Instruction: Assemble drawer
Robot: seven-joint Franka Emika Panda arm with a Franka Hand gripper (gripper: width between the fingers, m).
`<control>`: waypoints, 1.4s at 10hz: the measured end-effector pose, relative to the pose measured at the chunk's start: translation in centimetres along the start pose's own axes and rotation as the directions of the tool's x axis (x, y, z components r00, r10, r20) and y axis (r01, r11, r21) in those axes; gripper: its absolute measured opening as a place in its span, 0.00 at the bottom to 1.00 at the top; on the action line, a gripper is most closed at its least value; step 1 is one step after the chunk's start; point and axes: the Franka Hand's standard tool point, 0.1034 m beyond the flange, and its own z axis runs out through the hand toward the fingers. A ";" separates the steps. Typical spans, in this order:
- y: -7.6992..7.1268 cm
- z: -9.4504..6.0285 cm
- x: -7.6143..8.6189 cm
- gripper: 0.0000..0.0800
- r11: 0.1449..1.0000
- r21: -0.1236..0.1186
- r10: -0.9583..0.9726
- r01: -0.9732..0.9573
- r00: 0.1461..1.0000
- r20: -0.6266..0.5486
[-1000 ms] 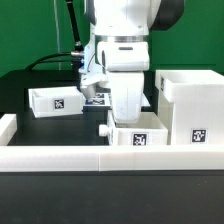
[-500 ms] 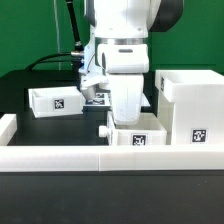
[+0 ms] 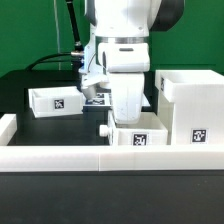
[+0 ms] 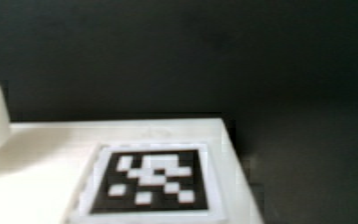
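The large white open cube case (image 3: 190,100) stands at the exterior view's right, with a tag on its front. One small white tray (image 3: 122,140) sits at front centre beside the case. A second tagged tray (image 3: 55,100) lies at the exterior view's left. My gripper (image 3: 127,115) hangs straight down over the front tray, and its fingertips are hidden behind the tray's wall. The wrist view shows a white surface with a tag (image 4: 149,180) very close, over the dark table. No fingers show there.
A low white wall (image 3: 60,158) runs along the front edge and turns up at the exterior view's left (image 3: 8,125). A flat tagged white piece (image 3: 97,97) lies on the black table behind the arm. Cables hang at the back left.
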 end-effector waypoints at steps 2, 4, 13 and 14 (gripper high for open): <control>0.1 -0.1 0.4 0.05 1.000 -0.002 -0.004 0.004 1.000 -0.002; 0.0 -0.1 0.5 0.05 1.000 -0.002 0.006 -0.006 1.000 -0.002; 0.0 0.1 1.3 0.05 1.000 0.012 0.009 -0.009 1.000 -0.003; 0.0 0.1 1.5 0.05 1.000 0.012 0.010 -0.010 1.000 -0.004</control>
